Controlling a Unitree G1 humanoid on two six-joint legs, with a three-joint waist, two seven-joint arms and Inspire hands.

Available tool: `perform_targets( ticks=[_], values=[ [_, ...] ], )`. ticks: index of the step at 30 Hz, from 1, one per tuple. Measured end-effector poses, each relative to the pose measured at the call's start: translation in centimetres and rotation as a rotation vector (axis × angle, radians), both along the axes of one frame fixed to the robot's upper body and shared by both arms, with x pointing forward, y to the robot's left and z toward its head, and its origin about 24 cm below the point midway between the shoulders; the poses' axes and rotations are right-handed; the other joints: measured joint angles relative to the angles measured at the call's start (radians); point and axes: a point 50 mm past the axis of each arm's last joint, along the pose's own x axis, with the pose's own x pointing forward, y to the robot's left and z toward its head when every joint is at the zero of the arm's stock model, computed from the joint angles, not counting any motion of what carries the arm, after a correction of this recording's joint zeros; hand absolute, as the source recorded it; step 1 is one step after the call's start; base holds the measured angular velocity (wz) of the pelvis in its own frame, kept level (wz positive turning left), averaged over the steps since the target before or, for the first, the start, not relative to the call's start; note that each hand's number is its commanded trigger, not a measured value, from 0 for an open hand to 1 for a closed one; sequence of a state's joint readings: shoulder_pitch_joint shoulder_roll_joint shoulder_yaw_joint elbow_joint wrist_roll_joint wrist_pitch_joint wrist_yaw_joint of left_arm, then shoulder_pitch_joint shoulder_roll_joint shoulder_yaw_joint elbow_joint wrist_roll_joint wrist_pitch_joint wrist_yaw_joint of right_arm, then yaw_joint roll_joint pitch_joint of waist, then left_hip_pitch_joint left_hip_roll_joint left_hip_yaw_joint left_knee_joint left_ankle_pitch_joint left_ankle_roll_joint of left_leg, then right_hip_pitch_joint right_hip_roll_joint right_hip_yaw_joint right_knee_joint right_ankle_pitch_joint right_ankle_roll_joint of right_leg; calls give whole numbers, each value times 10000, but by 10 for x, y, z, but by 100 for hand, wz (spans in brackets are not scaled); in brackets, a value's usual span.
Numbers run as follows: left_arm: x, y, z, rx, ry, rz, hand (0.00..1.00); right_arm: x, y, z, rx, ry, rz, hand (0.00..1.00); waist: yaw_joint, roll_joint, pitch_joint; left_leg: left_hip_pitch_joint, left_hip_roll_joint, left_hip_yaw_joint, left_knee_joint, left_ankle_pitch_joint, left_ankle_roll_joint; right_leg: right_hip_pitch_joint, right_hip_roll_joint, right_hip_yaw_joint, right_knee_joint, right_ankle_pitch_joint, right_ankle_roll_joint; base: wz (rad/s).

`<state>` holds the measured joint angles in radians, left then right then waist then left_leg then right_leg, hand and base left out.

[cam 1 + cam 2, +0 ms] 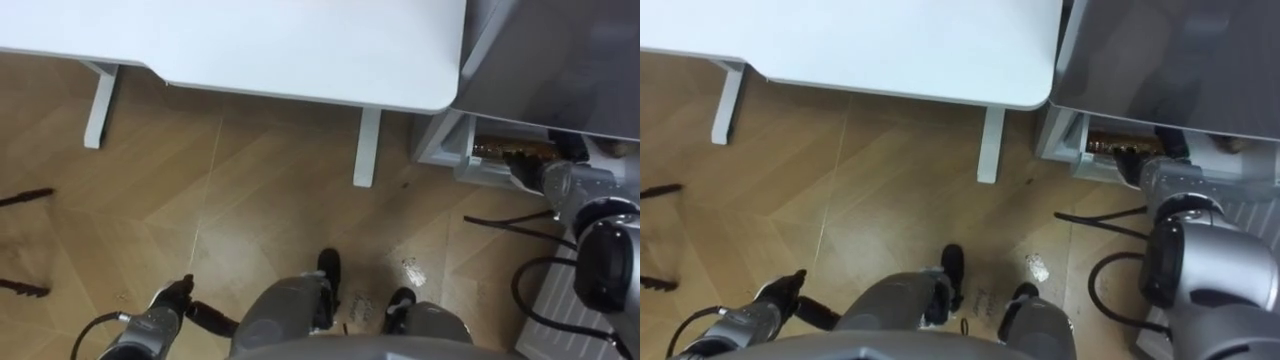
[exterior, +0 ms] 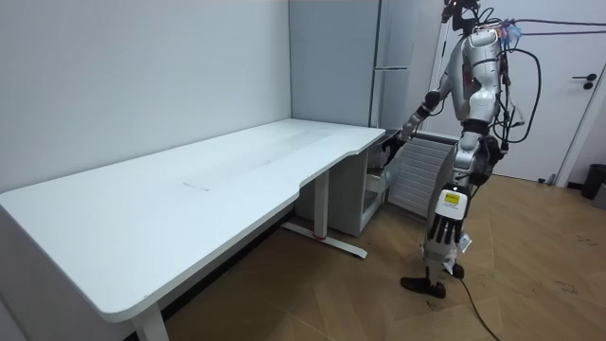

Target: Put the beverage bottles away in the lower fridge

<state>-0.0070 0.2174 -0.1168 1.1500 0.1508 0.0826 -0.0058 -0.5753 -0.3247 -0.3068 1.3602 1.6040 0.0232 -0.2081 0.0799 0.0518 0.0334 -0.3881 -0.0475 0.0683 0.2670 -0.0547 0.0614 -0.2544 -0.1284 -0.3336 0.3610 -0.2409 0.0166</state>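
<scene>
Left eye view: at lower left the left hand (image 1: 172, 297) hangs beside the leg, fingers relaxed, holding nothing. At right the right hand (image 1: 522, 170) reaches into the lower fridge drawer (image 1: 440, 145), near brownish drinks (image 1: 503, 150); whether it grips anything cannot be told.

Room view: the right arm stretches down-left past the white desk (image 2: 189, 189).

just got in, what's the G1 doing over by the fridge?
The robot stands facing the end of the white desk and the grey fridge beside it. The fridge's lower compartment is open, and the right hand reaches into the opening. Whether it holds a drink can't be told. Something brownish sits inside, too unclear to name. The left hand hangs low at its side, open and empty.
</scene>
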Motion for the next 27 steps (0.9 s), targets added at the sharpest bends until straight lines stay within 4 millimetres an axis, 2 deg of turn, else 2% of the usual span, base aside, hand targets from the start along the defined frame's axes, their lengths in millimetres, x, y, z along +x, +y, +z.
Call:
perform_targets(
  ticks=[10,15,17,18,21,24,27],
  values=[
    [-6,0,-1,-61,147,22,0,-8,-1,-6,44,220,-57,0,-86,-34,-19,432,-27,138,-173,58,56,462,-52,-156,-164,-19,32,5],
    [-14,2,-2,-20,311,-5,0,-18,-2,-14,213,262,-57,0,-247,-87,-49,849,-17,418,-339,69,76,875,-58,-176,-356,-21,74,2],
    [-10,4,0,-8,59,189,0,-26,-4,-19,155,389,-5,0,-298,-170,-100,988,-23,453,-349,69,76,1035,-59,-266,-430,-22,77,10],
    [-10,4,0,24,0,213,0,-32,-5,-23,28,528,97,0,-329,-231,-172,1055,-6,584,-357,69,76,1185,-36,-288,-535,-23,78,10],
    [-11,4,0,13,-49,218,0,-47,-8,-32,-148,646,156,0,-510,-399,-270,1459,10,902,-468,65,78,1628,17,-301,-807,-3,111,3],
    [-16,5,0,19,61,274,0,-67,-13,-42,-474,649,86,0,-607,-566,-393,1895,13,906,-629,57,76,2181,166,-293,-1247,137,99,-5],
    [-28,11,-1,-10,231,800,0,-89,-18,-52,-974,994,417,0,-616,-662,-405,2322,100,999,-765,-53,25,2533,287,-149,-1463,184,60,-17]
  ],
)
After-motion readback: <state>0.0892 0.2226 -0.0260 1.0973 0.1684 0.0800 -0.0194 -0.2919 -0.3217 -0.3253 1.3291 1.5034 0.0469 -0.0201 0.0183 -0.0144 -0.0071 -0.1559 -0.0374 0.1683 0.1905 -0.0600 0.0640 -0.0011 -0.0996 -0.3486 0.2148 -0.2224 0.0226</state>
